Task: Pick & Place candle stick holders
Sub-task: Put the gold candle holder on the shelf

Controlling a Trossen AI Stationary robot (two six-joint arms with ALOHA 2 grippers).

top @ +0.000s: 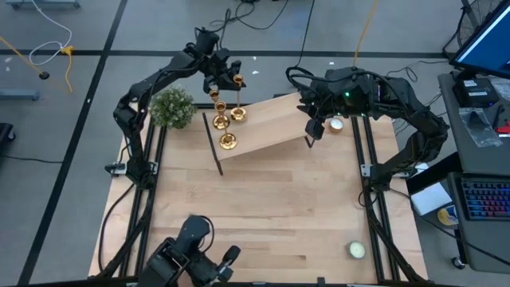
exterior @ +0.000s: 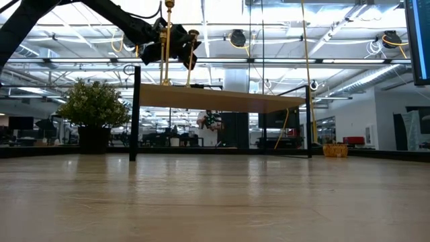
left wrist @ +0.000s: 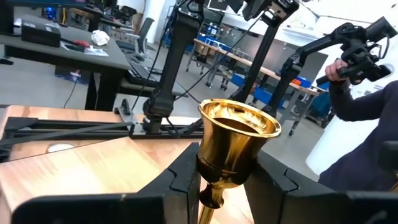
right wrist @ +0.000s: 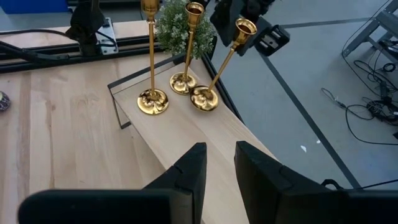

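Note:
Three gold candle stick holders stand together at the left end of a raised wooden shelf [top: 271,123]. Two are upright on their round bases [right wrist: 152,101] [right wrist: 181,82]. The third [right wrist: 221,59] leans away from them, with my left gripper [top: 231,78] shut on it at the top. Its base [right wrist: 204,98] is down at the shelf top beside the others; whether it touches the wood I cannot tell. My right gripper [right wrist: 221,168] hovers above the shelf's right end, its fingers a narrow gap apart with nothing between them. My left gripper pinches the leaning holder's stem just under its top cup [left wrist: 212,194] between the two fingers [left wrist: 186,177]. The fingers come in level from the table's far left and lie across the stem. The holder hangs tilted below the grip, its base low at the shelf.
A small potted plant [top: 172,108] stands left of the shelf. One tealight disc [top: 336,124] lies by the shelf's right end and another [top: 356,250] near the table's front right. A dark camera mount [top: 195,255] sits at the near edge. A person [left wrist: 367,118] is beyond the table.

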